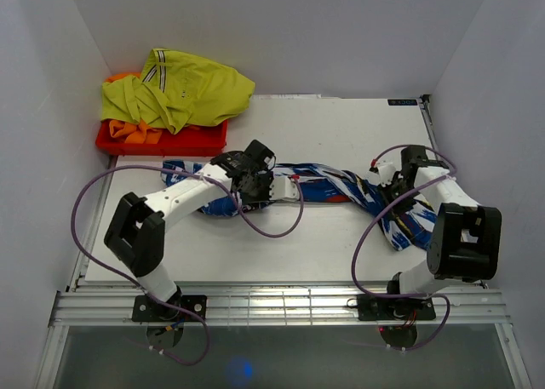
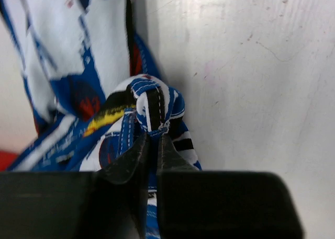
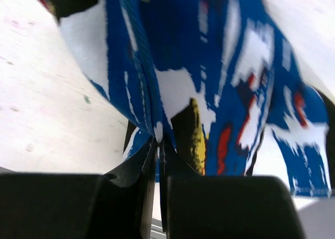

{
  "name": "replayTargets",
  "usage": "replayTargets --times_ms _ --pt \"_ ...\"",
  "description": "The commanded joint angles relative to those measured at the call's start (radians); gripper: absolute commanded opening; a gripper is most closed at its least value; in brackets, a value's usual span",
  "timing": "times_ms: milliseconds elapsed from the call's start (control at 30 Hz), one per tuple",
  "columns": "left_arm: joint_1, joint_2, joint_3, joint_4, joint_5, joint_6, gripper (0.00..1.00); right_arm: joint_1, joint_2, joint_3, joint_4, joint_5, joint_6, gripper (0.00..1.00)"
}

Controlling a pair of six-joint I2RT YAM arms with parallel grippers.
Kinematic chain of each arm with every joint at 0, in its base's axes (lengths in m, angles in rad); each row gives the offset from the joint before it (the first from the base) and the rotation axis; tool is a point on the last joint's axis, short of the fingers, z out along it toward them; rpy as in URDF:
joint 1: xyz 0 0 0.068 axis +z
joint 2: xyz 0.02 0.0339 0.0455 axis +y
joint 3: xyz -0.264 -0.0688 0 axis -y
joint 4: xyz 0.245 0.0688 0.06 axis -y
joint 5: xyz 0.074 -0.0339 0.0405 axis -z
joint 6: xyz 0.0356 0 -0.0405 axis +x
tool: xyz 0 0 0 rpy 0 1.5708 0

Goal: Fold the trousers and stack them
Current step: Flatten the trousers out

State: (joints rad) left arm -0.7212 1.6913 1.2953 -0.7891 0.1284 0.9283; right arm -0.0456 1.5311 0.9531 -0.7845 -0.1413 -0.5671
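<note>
The trousers (image 1: pixel 328 187), royal blue with white, red, black and yellow blotches, lie stretched across the middle of the white table (image 1: pixel 281 244). My left gripper (image 1: pixel 255 185) is shut on a bunched hem of the trousers (image 2: pixel 152 105) near their left end; the fabric is pinched between its black fingertips (image 2: pixel 137 155). At the cloth's right end, my right gripper (image 1: pixel 392 191) is shut on a fold of the trousers (image 3: pixel 172 87). That fold sits slightly raised, squeezed between the right fingertips (image 3: pixel 146 160).
A red tray (image 1: pixel 162 138) at the back left holds a yellow-green garment (image 1: pixel 183 91) with dark stripes and an orange garment (image 1: pixel 136 131). White walls enclose the table. Purple cables (image 1: pixel 281 227) loop from both arms over the table.
</note>
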Motion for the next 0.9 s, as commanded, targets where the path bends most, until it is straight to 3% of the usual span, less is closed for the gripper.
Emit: replayTargets --times_ms 0,100,333,433,667,867 --pt "0.046 -0.206 -0.031 0.028 -0.064 -0.037 0.08 -0.074 -0.067 0.021 -0.022 0.081 -0.106 0.08" --pt "0.072 -0.345 -0.077 0.034 -0.058 -0.092 0.0 -0.161 -0.086 0.061 -0.047 0.092 -0.175 0.08" --pt "0.15 -0.651 -0.2 0.048 -0.113 -0.252 0.0 -0.341 -0.097 0.147 -0.099 0.088 -0.292 0.08" --pt "0.183 -0.789 -0.25 0.001 -0.173 -0.285 0.0 -0.396 -0.098 0.161 -0.099 0.1 -0.35 0.08" --pt "0.186 -1.073 -0.45 -0.286 -0.341 -0.331 0.0 -0.497 -0.017 0.239 -0.096 0.112 -0.401 0.08" --pt "0.186 -1.234 -0.515 -0.342 -0.495 -0.407 0.0 -0.525 0.029 0.296 -0.094 0.112 -0.412 0.08"
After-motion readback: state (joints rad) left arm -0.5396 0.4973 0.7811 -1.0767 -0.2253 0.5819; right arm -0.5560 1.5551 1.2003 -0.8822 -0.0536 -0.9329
